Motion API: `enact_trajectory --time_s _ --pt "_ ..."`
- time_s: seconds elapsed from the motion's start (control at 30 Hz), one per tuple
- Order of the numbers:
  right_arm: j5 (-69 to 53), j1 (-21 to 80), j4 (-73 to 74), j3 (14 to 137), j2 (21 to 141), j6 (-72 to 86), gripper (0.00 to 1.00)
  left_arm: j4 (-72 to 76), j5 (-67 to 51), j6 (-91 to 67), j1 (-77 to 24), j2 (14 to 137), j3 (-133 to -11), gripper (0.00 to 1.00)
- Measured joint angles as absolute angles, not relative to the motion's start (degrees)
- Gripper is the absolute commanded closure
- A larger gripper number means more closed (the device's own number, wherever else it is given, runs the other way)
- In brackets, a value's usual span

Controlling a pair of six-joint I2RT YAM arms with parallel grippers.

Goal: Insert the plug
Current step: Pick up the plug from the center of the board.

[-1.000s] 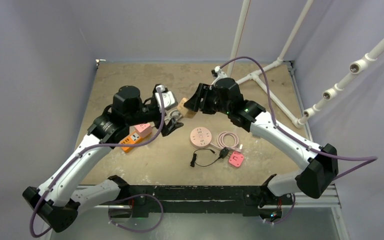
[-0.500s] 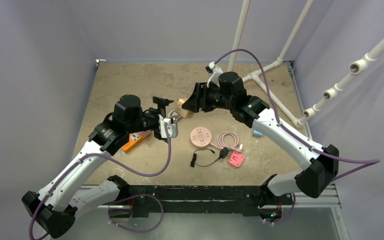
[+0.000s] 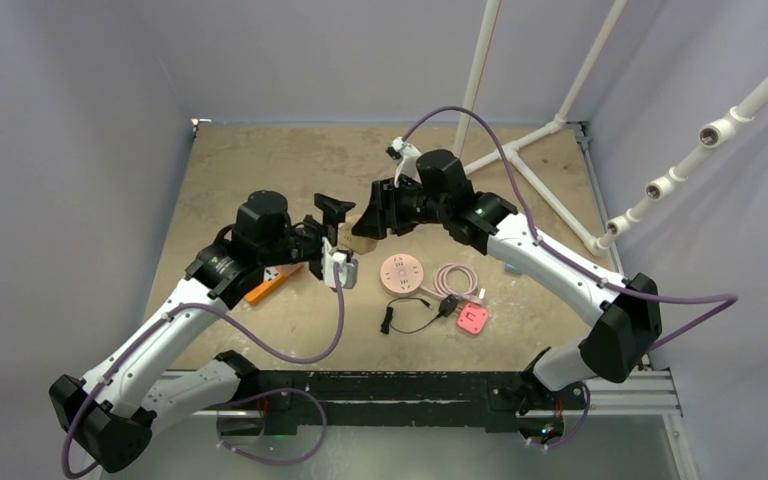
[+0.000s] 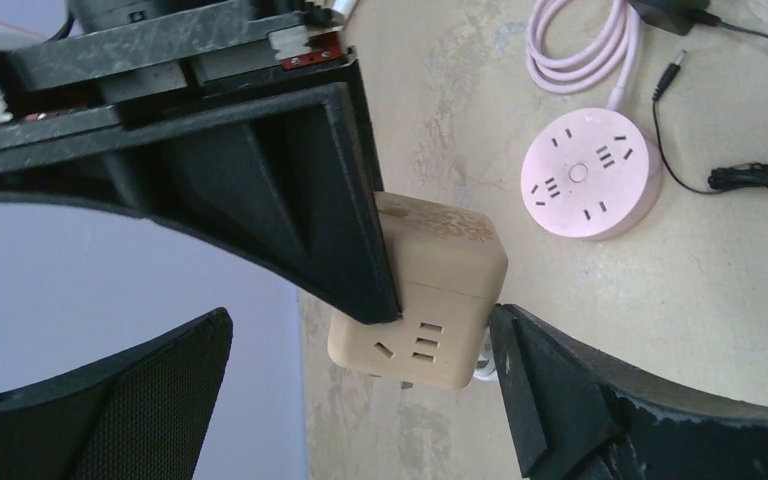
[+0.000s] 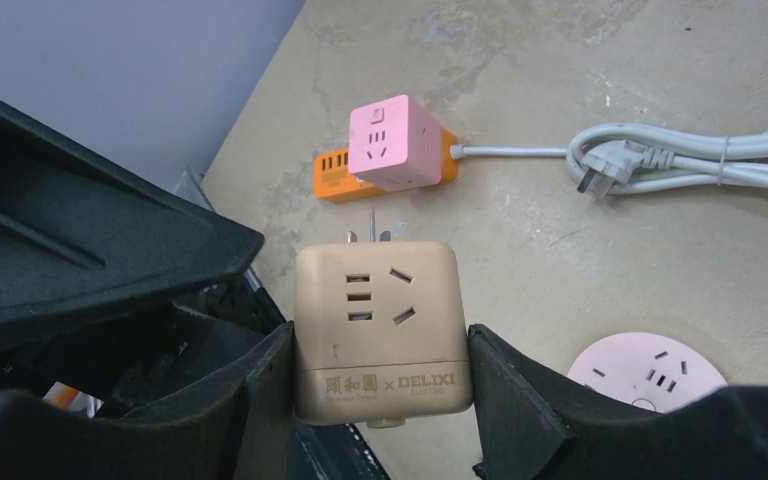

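Note:
The plug is a tan cube adapter (image 5: 378, 330) with sockets on its faces and metal prongs (image 5: 370, 228) at its far end. My right gripper (image 5: 380, 335) is shut on it and holds it off the table. In the left wrist view the same cube (image 4: 440, 290) shows between the wide-apart fingers of my open left gripper (image 4: 358, 318). The left gripper's right finger (image 4: 540, 390) is close to the cube's edge; whether they touch I cannot tell. From above, the two grippers (image 3: 335, 215) (image 3: 368, 222) meet mid-table and partly hide the cube.
An orange power strip (image 5: 332, 182) carries a pink cube adapter (image 5: 395, 140). Beside it lies a white cable with its plug (image 5: 600, 165). A round pink socket (image 3: 401, 272), a coiled pink cable (image 3: 455, 278), a black adapter (image 3: 448, 305) and a white pipe frame (image 3: 520, 150) lie to the right.
The right arm has carried the tan cube leftwards. The left arm's wrist has turned and shifted, so its open fingers now face the cube.

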State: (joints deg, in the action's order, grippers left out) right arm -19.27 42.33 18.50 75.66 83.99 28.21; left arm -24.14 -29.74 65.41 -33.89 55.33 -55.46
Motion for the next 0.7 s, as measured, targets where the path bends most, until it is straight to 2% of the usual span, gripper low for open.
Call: enact_trajectory --time_s 0.3,0.37,0.43,0.53,0.6,0.67,0.7 --pt "-20.8 43.1 18.6 76.1 84.4 27.3 0.95 -29.6 -31.1 72.1 -34.2 55.5 -55.4 0.01" --pt "-21.1 43.1 18.8 76.2 84.4 27.1 0.94 -30.0 -31.1 72.6 -34.2 55.5 -55.4 0.04" --pt "-21.5 43.1 18.9 76.4 84.4 27.0 0.92 -30.1 -31.1 72.6 -34.2 55.6 -55.4 0.11" --pt "-22.5 43.1 18.9 76.9 84.4 26.9 0.90 -30.1 -31.1 72.5 -34.2 56.1 -55.4 0.29" --pt "-23.1 43.2 18.8 76.9 84.4 26.9 0.89 -29.7 -30.7 71.9 -34.2 56.6 -55.3 0.37" --pt "-23.7 43.3 18.8 76.9 84.5 26.9 0.81 -28.7 -30.0 70.6 -34.2 56.9 -54.8 0.47" --pt "-23.7 43.4 18.8 76.9 84.5 26.9 0.67 -28.4 -29.6 69.8 -34.2 57.1 -54.7 0.52"
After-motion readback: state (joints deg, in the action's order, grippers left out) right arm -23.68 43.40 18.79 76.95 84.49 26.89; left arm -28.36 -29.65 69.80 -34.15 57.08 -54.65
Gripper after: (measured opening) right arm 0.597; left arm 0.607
